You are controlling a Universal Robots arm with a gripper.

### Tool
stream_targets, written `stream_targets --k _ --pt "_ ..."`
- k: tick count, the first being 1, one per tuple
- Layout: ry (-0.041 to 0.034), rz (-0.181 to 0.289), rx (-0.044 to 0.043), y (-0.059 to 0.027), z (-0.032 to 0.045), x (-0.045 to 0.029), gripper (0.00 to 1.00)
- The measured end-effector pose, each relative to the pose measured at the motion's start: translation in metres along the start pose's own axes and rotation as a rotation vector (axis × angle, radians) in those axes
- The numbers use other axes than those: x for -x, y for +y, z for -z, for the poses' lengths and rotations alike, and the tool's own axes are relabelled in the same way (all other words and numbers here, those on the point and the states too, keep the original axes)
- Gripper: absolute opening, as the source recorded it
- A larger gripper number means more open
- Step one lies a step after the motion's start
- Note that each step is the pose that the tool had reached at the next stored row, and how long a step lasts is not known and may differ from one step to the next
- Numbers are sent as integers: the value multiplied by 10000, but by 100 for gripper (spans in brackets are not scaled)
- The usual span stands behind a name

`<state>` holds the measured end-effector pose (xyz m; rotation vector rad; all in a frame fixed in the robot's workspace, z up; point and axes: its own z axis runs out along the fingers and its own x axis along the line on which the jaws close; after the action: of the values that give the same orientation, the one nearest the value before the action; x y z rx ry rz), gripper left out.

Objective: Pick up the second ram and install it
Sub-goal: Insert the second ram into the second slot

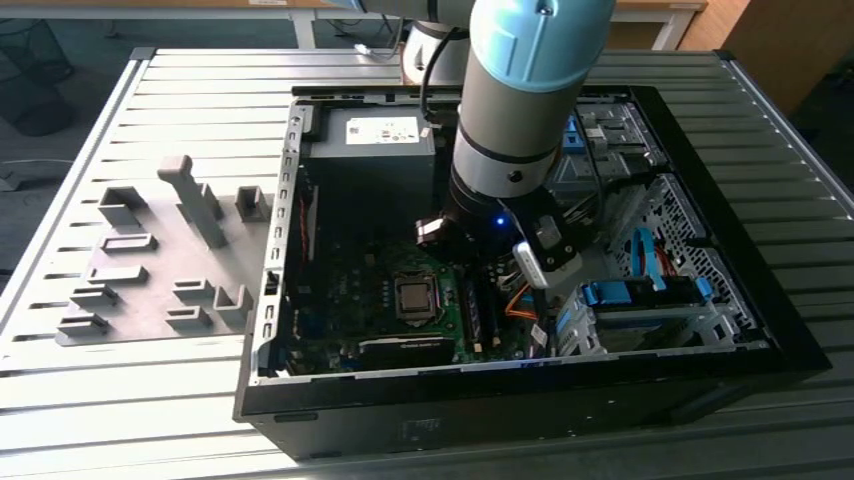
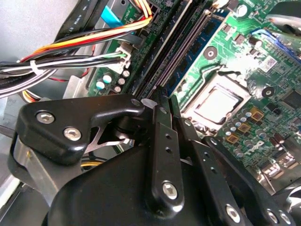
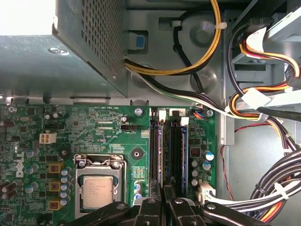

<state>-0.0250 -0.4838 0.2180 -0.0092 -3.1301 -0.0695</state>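
In the exterior view the arm (image 1: 514,130) hid much of the motherboard (image 1: 400,300). In both wrist views the end effector (image 3: 163,195) ran off the edge, its grip too dark to tell.

Daylight falls unevenly on the ribbed worktop (image 1: 160,90), while the computer case (image 1: 747,330) interior lies dim. Glare whitens the motherboard (image 2: 235,61) in the second wrist view, and the near end effector (image 2: 164,117) looms soft.
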Motion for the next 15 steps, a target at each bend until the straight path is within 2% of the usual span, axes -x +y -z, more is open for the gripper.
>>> stream_targets --k 7,11,15 --pt "-1 1 16 2 -2 0 14" --pt "-1 1 119 2 -2 0 14" --pt "1 1 120 1 -7 0 14"
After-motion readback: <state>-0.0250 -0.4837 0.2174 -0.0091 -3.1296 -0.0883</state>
